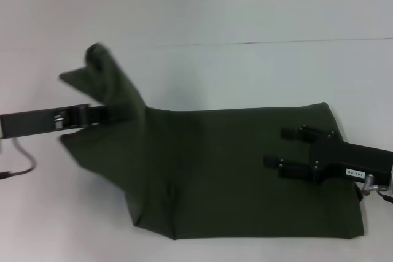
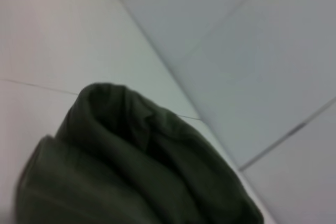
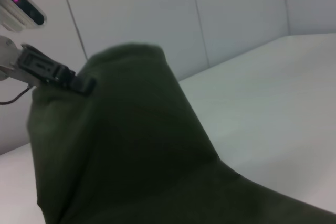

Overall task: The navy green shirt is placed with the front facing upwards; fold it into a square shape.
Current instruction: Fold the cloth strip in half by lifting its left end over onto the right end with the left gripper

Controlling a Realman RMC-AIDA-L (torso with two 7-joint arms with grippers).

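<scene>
Left gripper (image 1: 120,113) pinching a lifted end of the navy green shirt (image 1: 233,170), rest flat on the table (image 1: 245,72), right gripper (image 1: 284,147) spread and resting on it; thin pinch could slip, or cloth drag from under the right gripper, skewing the fold.

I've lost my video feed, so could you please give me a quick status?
Left gripper shut on navy green shirt, lifting its left end. Right gripper open, over flat right end. Nothing in the way.
</scene>
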